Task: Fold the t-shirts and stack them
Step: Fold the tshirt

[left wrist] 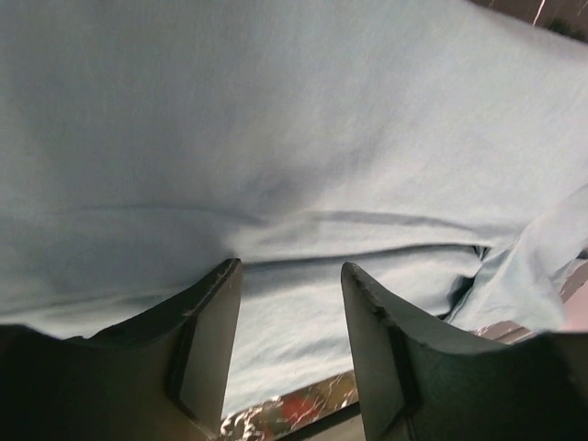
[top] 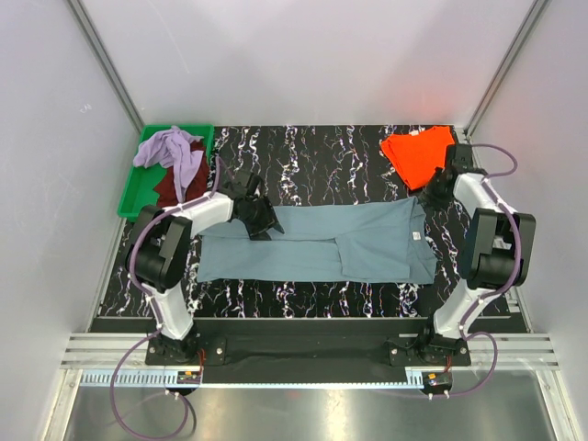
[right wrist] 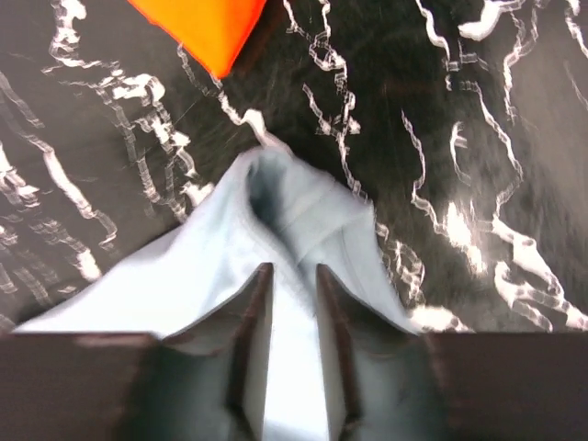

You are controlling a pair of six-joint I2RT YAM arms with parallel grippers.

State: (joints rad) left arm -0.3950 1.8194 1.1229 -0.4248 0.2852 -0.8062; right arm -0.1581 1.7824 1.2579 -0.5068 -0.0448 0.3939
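Black marble-patterned tabletop [top: 312,152], white enclosure walls on three sides.

1. Right gripper [right wrist: 294,271]: still closing above the blue-grey t-shirt [top: 367,241] at its far right corner. Cloth lies below, seen through the narrow gap between the fingers. Judged to be nearing a pinch for lifting that edge into a fold.

2. Left gripper [left wrist: 289,271]: jaws parted, with flat cloth of the same shirt showing between and beyond them and nothing bunched or pinched. Set over the left half of the shirt, opposite its partner. Judged poised to take the cloth there so both sides rise together.

3. Blue-grey t-shirt, overall: spread lengthwise across the table centre between the arms, narrowed to a long band with one flap doubled over near the middle. Fold judged partly done.

4. Orange t-shirt [top: 418,152]: lying flat at the far right corner, just beyond the right gripper and apart from the blue-grey cloth. Likely base of the stack.

5. Lavender t-shirt [top: 170,147] and maroon t-shirt [top: 179,188]: crumpled together in the green tray [top: 136,197] at far left, unfolded and awaiting a turn.
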